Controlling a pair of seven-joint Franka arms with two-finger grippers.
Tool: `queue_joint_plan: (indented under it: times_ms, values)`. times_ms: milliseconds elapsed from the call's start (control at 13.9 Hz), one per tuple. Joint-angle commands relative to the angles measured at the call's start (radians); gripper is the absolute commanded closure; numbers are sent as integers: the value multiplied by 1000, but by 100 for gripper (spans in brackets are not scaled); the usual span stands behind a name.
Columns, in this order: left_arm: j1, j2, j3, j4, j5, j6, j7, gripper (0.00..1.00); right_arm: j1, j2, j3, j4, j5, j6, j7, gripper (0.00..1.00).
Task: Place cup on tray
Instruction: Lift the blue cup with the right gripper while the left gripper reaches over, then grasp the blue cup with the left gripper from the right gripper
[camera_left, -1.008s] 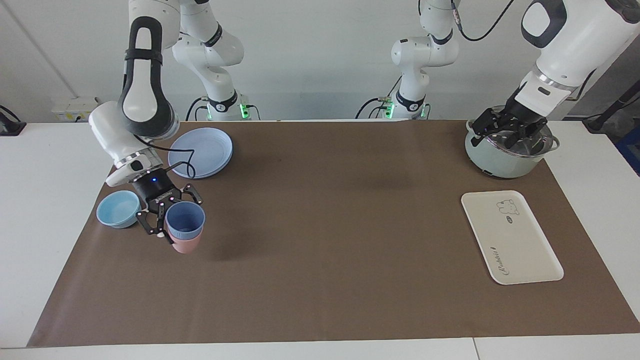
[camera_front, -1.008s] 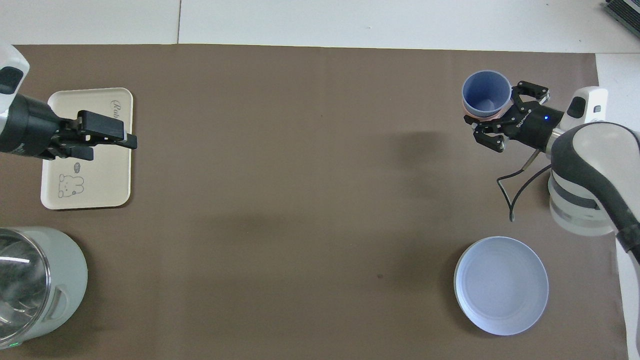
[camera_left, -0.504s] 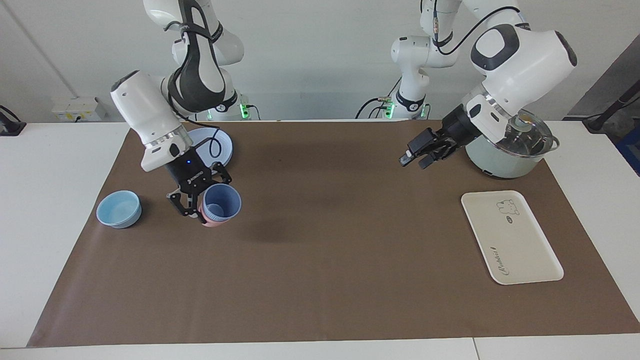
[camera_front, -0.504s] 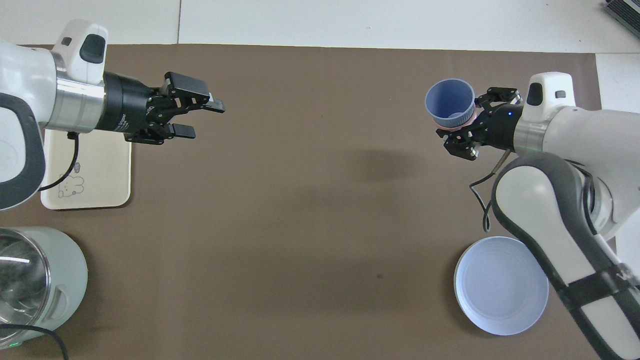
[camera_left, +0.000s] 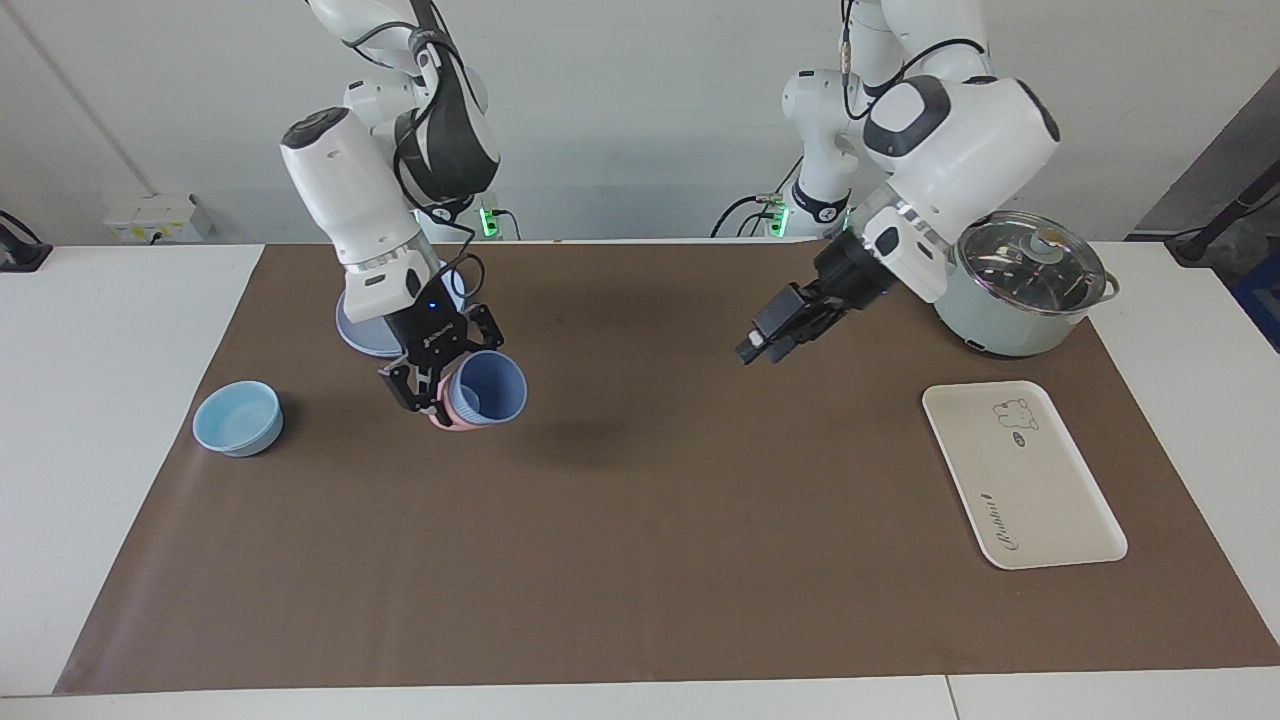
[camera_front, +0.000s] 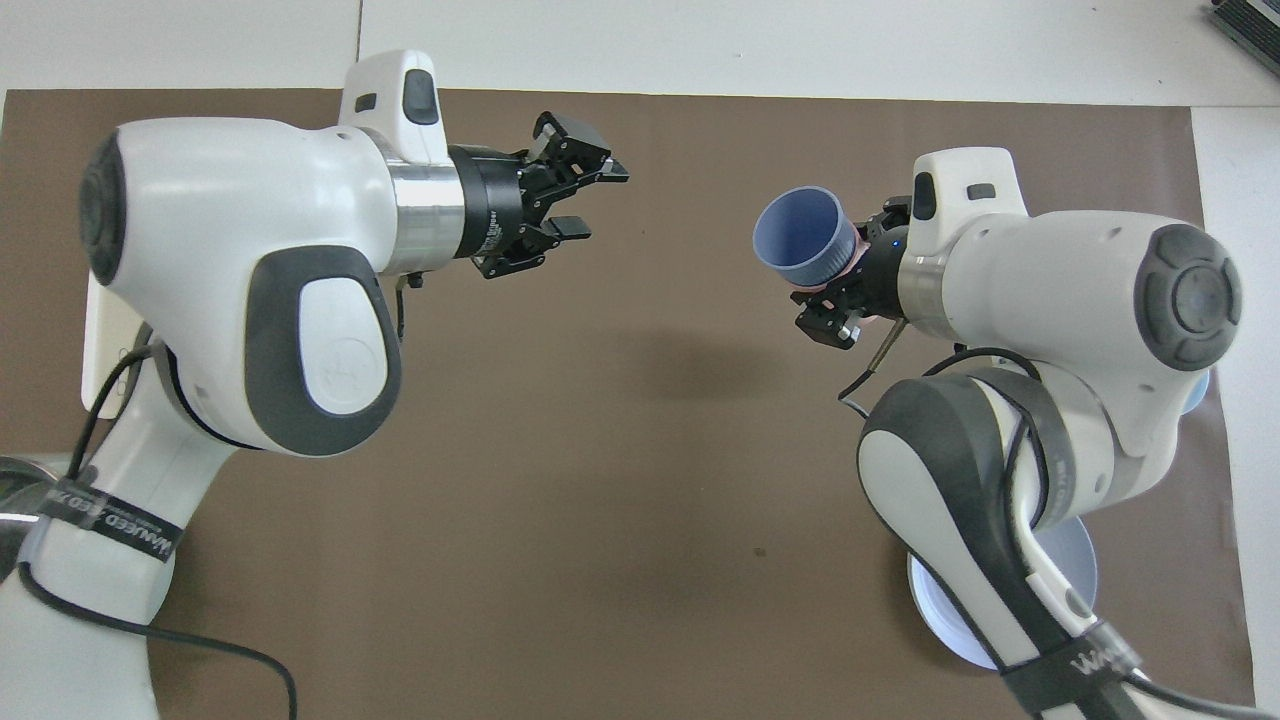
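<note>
– Pink plastic is what my right claw (camera_left: 432, 392) is actually pinched on: the pink tumbler (camera_left: 452, 415), with the cup (camera_left: 490, 388) nested inside it. So the pair hangs in the air over the brown mat (camera_left: 640, 560), tipped over, with the cup's mouth aimed at my other arm.

– lol, why carry both?

– My guess is they were stacked and one claw can't split them. The left claw (camera_left: 760, 345) is up over the middle of the mat with its fingers (camera_front: 590, 172) spread, facing the cup's rim. To me that reads as a handover, where it pulls the blue one out while I hang on to the pink.

– Anything inside it?

– Nope, the cup looks empty. So does the light-blue bowl (camera_left: 238, 418) on the surface at the right arm's end. The tray (camera_left: 1040, 500) is bare too, lying well apart at the left arm's end. The pot (camera_left: 1000, 310) next to it has its glass lid (camera_left: 1035, 262) on.
</note>
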Motion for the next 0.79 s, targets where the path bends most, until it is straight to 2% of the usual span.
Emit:
queue_joint_plan:
  times_ms: [0, 288, 576, 648, 720]
  values:
    - [-52, 14, 20, -5, -22, 56, -35, 48, 39, 6, -1, 81, -120, -121, 104, 100]
    - [-111, 40, 21, -6, -14, 74, -37, 53, 53, 8, -1, 82, -137, -134, 109, 100]
    - [-174, 33, 23, -46, -7, 74, -21, 61, 53, 6, -1, 82, -174, -137, 109, 100]
    - [-181, 31, 23, -49, 1, 73, -21, 65, 53, 6, -1, 82, -174, -135, 109, 100]
    - [-187, 30, 21, -49, 13, 69, -20, 75, 53, 6, -1, 81, -174, -135, 109, 100]
